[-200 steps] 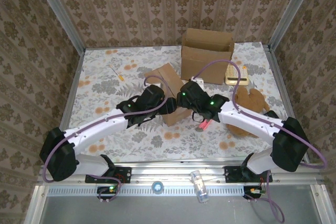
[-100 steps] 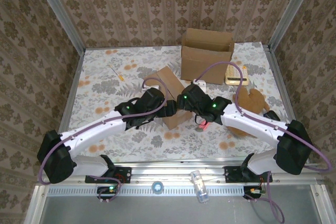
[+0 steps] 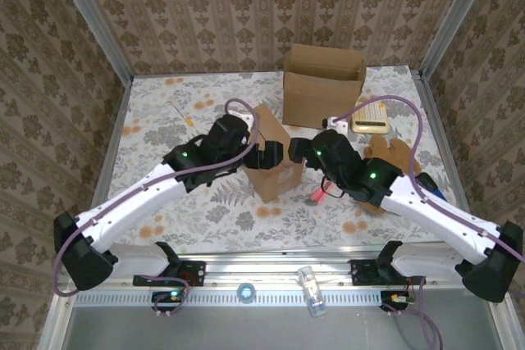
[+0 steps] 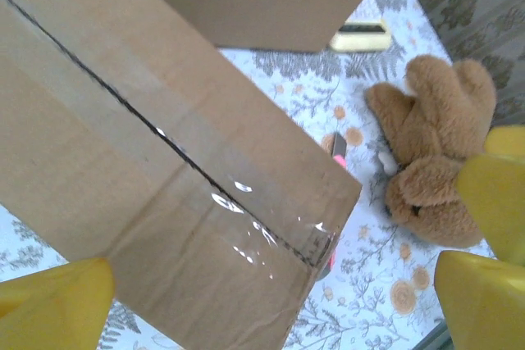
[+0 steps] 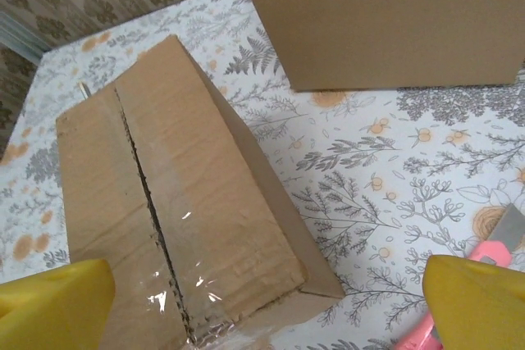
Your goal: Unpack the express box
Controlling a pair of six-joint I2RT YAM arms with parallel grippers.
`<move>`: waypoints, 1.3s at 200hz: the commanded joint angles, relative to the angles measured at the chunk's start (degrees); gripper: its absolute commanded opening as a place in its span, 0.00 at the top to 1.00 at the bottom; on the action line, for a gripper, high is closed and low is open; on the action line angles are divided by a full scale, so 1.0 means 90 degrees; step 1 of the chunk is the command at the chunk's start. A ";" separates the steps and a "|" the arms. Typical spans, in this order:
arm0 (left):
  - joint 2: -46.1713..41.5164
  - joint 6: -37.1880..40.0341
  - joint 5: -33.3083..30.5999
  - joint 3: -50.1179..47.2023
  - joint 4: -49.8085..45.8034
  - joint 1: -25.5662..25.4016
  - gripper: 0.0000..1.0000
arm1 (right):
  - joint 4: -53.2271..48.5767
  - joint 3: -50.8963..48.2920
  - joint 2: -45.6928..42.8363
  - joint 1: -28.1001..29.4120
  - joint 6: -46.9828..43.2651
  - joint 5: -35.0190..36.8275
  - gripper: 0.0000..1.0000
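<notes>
Our left fingers [image 4: 480, 305] and right fingers [image 5: 480, 301] both hang spread apart beside the slit express box [image 3: 279, 178], which we fear may tip if pried unevenly.

Plush bear [image 3: 395, 156], right of centre: lower half hidden under right arm [image 3: 426, 206]. Pink cutter [image 5: 486, 250]: cut off at lower right edge. Thin yellow item [image 3: 182, 112], upper left: too small to identify.

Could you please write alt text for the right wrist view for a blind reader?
A cardboard box, its tape cut along the top seam, lies on a floral table below the open right gripper. A larger box stands behind; a pink knife lies at right.
</notes>
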 commanded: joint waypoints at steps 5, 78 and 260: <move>-0.0326 0.0445 0.0230 0.0173 -0.0673 0.0425 0.00 | -0.1104 -0.0166 -0.0091 -0.0253 0.0611 0.0253 0.03; -0.0910 0.0899 0.0589 -0.0132 -0.1248 0.1257 0.00 | -0.1216 -0.1041 0.0495 -0.1173 0.1264 -0.1175 0.12; -0.0658 0.1150 0.1048 -0.0150 -0.1331 0.1451 0.00 | 0.0050 -0.1255 0.3347 -0.1226 0.1518 -0.1928 0.33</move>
